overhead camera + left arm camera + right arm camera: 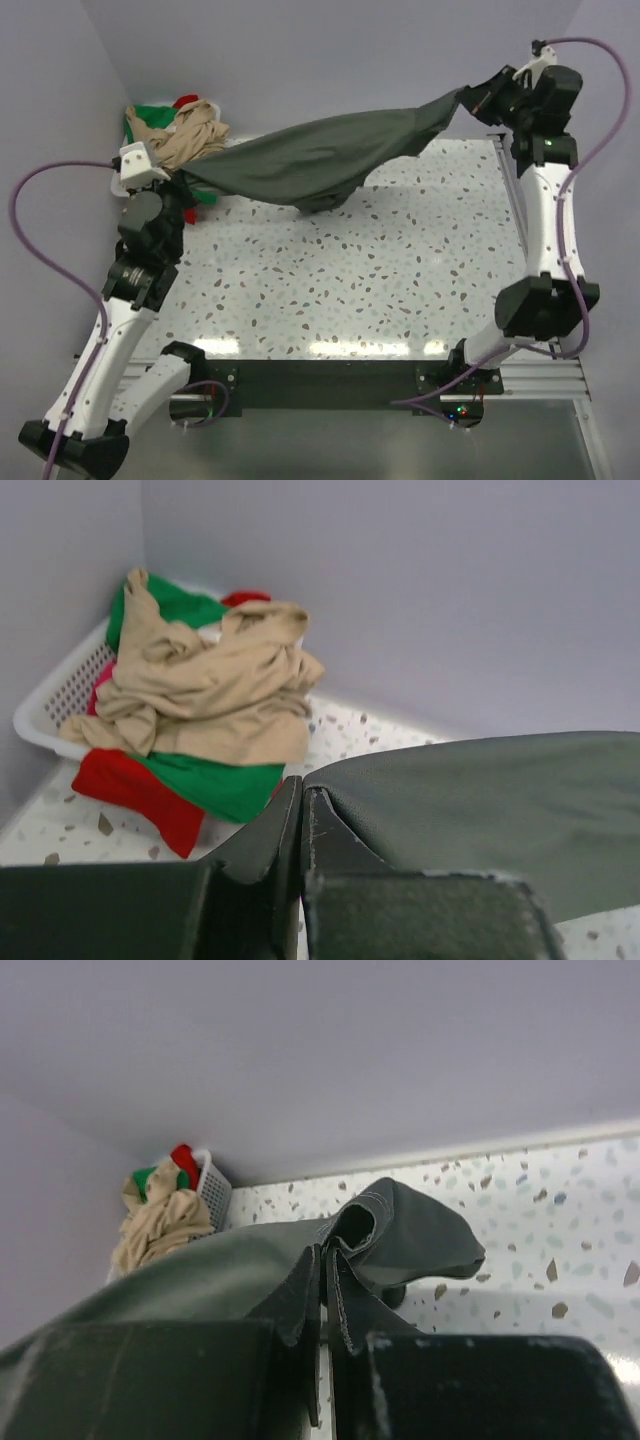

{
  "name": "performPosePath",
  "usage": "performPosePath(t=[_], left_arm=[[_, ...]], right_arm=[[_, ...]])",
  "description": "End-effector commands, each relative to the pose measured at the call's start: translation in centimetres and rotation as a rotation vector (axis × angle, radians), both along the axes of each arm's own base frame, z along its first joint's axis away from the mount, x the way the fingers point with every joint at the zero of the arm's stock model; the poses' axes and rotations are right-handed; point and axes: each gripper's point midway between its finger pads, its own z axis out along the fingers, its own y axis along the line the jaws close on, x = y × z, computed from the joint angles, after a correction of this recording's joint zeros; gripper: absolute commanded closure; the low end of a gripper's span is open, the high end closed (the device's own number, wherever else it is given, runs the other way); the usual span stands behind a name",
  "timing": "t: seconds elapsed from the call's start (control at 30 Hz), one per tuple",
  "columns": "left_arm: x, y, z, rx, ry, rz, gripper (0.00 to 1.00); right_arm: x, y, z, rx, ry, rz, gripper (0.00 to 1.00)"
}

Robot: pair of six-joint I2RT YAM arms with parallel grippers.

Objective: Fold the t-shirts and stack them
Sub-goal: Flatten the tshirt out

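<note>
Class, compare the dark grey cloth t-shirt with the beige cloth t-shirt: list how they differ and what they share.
The dark grey cloth t-shirt hangs stretched above the table; the beige cloth t-shirt lies crumpled in the white plastic basket. The grey one is gripped by the left pincer and right pincer; the beige one is untouched. Both are soft, unfolded cloth.

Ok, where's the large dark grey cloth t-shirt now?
Top view: the large dark grey cloth t-shirt hangs stretched above the speckled table, far side, held by left gripper and right gripper.
</note>
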Motion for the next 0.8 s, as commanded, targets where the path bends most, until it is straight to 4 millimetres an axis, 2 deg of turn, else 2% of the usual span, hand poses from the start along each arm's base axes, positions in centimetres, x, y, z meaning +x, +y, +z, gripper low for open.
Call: performPosePath(t=[0.0, 0.03, 0.13, 0.3, 0.37, 0.4, 0.43, 0.5, 0.53, 0.57, 0.6, 0.63, 0.67, 0.7, 0.73, 0.77], left_arm=[[-2.5, 2.5, 5.3, -0.018, -0.203, 0.091, 1.00], [-3.0, 2.6, 5.7, -0.020, -0.217, 0.088, 1.00], [-4.7, 2.9, 7.2, -0.037, -0.263, 0.077, 1.00], [-5.0, 3.0, 6.8, -0.019, -0.227, 0.077, 1.00], [-3.9, 2.2, 5.8, -0.004, -0.193, 0.047, 1.00], [-3.2, 1.8, 5.4, 0.003, -0.175, 0.032, 1.00], [-1.7, 0.8, 4.1, 0.017, -0.130, -0.001, 1.00], [0.5, -0.1, 2.9, 0.030, -0.103, -0.026, 1.00], [2.8, -1.2, 0.6, 0.047, -0.038, -0.066, 1.00], [4.2, -1.6, -0.1, 0.045, -0.029, -0.085, 1.00], [5.6, -1.0, -0.7, 0.031, -0.009, -0.080, 1.00], [8.0, -1.8, -4.1, 0.023, 0.081, -0.133, 1.00], [9.7, -0.9, -4.7, -0.005, 0.078, -0.125, 1.00], [11.2, -1.0, -4.7, -0.018, 0.087, -0.144, 1.00], [13.4, -1.3, -8.0, -0.027, 0.162, -0.158, 1.00], [14.7, -1.9, -8.5, -0.041, 0.168, -0.195, 0.83]], right_arm=[[-4.7, 0.7, 6.3, -0.112, -0.137, -0.016, 1.00], [-6.6, -0.1, 8.7, -0.142, -0.191, -0.078, 1.00], [-9.9, -1.8, 12.2, -0.218, -0.276, -0.182, 1.00], [-13.3, -3.4, 15.9, -0.274, -0.354, -0.293, 1.00], [-14.0, -3.6, 16.7, -0.282, -0.377, -0.309, 1.00], [-13.8, -3.6, 16.5, -0.284, -0.372, -0.310, 1.00], [-13.3, -3.8, 15.4, -0.286, -0.349, -0.310, 1.00], [-11.8, -4.4, 13.2, -0.289, -0.290, -0.328, 1.00], [-10.8, -4.6, 11.4, -0.302, -0.252, -0.326, 1.00], [-9.5, -5.0, 9.6, -0.309, -0.210, -0.333, 1.00], [-8.7, -5.3, 8.3, -0.317, -0.182, -0.337, 1.00], [-7.6, -5.7, 6.4, -0.328, -0.142, -0.338, 1.00], [-6.9, -5.9, 5.1, -0.333, -0.111, -0.334, 1.00], [-5.4, -6.3, 2.8, -0.342, -0.057, -0.334, 1.00], [-4.7, -6.5, 0.8, -0.349, -0.016, -0.334, 1.00], [-4.1, -6.6, -0.9, -0.352, 0.019, -0.331, 1.00]])
